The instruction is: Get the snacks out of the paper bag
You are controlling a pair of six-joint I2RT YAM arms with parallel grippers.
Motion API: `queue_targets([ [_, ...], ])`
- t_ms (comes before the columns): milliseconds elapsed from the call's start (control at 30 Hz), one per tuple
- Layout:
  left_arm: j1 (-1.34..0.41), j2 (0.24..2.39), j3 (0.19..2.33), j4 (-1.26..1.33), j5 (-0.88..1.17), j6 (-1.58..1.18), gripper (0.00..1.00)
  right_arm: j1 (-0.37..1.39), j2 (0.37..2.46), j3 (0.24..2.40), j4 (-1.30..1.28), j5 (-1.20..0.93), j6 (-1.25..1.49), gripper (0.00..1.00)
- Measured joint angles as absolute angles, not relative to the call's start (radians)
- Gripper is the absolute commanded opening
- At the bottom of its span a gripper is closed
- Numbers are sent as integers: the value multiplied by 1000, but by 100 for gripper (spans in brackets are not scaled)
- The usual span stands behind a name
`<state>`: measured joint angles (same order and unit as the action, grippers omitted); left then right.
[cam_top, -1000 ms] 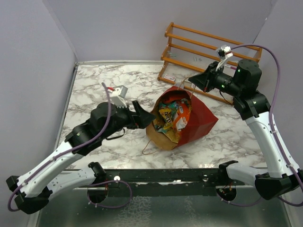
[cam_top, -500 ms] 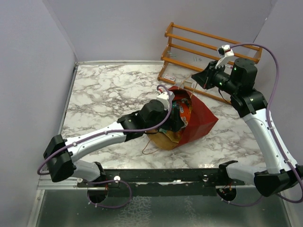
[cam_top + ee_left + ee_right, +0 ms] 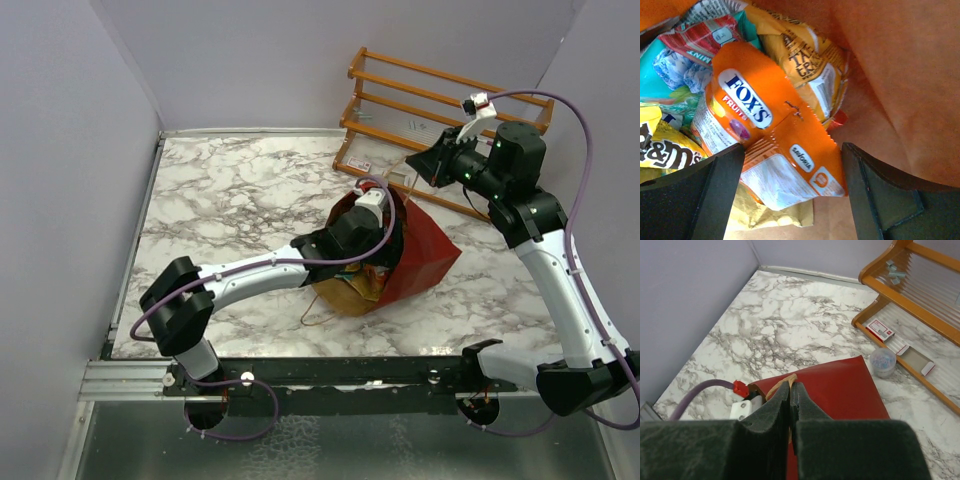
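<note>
Two jobs are split: the left hand [image 3: 791, 172], spread wide inside the paper bag [image 3: 890, 75], straddles the orange Fox's packet [image 3: 752, 112] atop the other snacks [image 3: 805, 65], ready to pinch; beyond it, the right hand [image 3: 791, 395], pressed together on the string handle [image 3: 781, 384], probably props the mouth open.

Red paper bag [image 3: 425, 255] lies tipped, snacks [image 3: 760, 115] piled inside.
</note>
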<state>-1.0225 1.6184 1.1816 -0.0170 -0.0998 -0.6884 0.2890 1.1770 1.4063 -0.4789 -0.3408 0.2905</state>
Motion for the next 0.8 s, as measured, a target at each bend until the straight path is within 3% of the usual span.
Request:
queue_targets([
  [100,-1023,1651,1182,-17,-108,-699,69,289,1177,1406,-479,-341,290,2],
  [433,-1023,1600,1156,-58,-146,-707,7,289,1153,1406,-479,-339,283,2],
  [533,-1022,1554,1140,-98,-157,-705,0,289,1149,1406,-479,-339,282,2],
  [800,-1023,1394,1136,-191,-160,-699,0,289,1132,1405,-479,-337,282,2],
])
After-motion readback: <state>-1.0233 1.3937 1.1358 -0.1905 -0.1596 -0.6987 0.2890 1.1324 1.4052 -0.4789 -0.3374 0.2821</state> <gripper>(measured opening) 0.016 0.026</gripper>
